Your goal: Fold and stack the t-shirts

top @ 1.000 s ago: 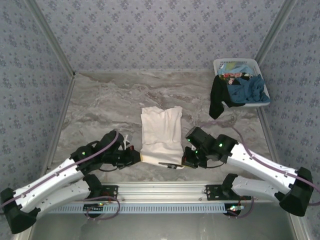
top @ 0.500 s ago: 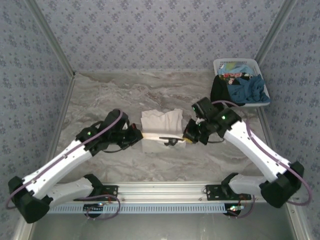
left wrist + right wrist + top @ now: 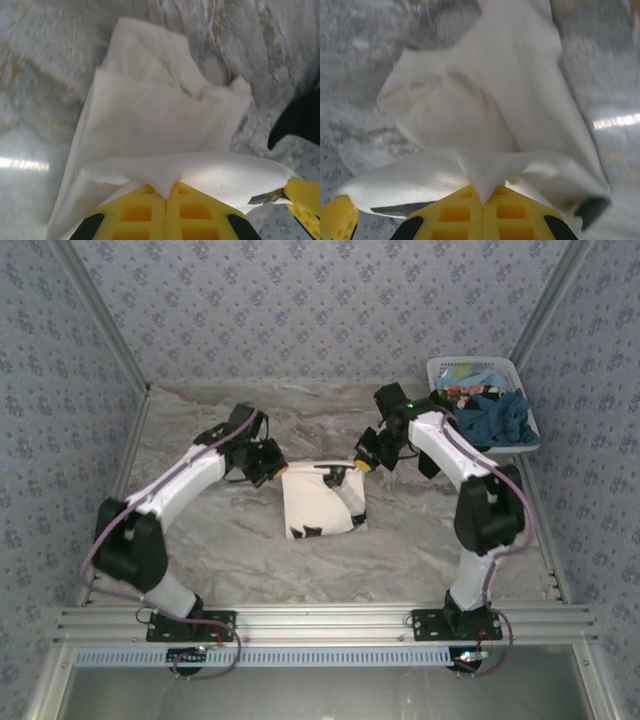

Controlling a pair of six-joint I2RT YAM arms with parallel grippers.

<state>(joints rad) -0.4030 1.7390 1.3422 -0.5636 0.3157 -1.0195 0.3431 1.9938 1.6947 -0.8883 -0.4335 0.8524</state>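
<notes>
Left tool (image 3: 166,201) and right tool (image 3: 482,201) each clamped on off-white t-shirt (image 3: 322,502); from above, its black marks (image 3: 312,532), basket (image 3: 470,364) beyond.

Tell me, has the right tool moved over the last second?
Yes. The right tool, shut on the off-white t-shirt, has travelled from the table's near edge toward the far wall. It now sits much closer to the white basket.
</notes>
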